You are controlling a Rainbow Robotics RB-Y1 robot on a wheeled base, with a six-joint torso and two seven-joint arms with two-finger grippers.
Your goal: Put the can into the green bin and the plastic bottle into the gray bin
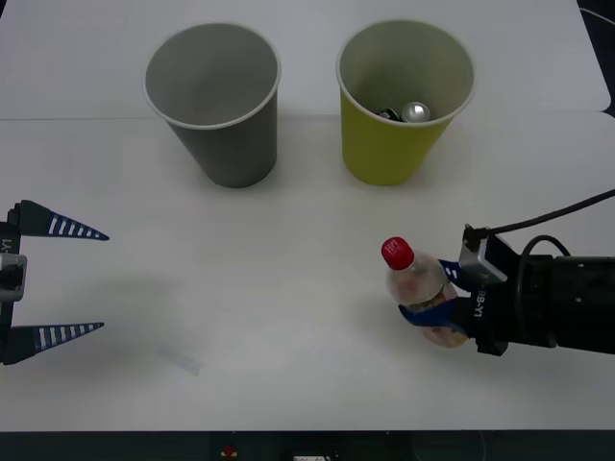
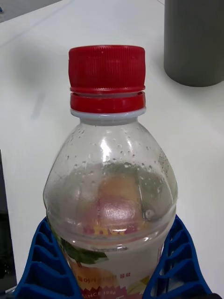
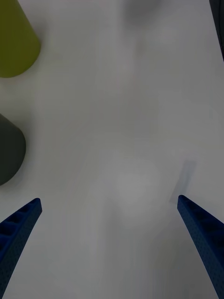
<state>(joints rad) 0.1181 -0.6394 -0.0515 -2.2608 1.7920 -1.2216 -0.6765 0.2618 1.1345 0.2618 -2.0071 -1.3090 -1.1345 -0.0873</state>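
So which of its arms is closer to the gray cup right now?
Left, though not by much. The left gripper waits open at the table's left edge, below-left of the gray bin. The right gripper, shut on the plastic bottle, sits farther off, nearer the green bin.

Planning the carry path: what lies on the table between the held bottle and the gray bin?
Nothing: in the front view, bare white table runs from the plastic bottle, held by the right gripper, to the gray bin.

The right hand [image 1: 437,312] reaches in high from the right with fingers clamped, while the left hand [image 1: 58,283] waits spread wide at the left edge.
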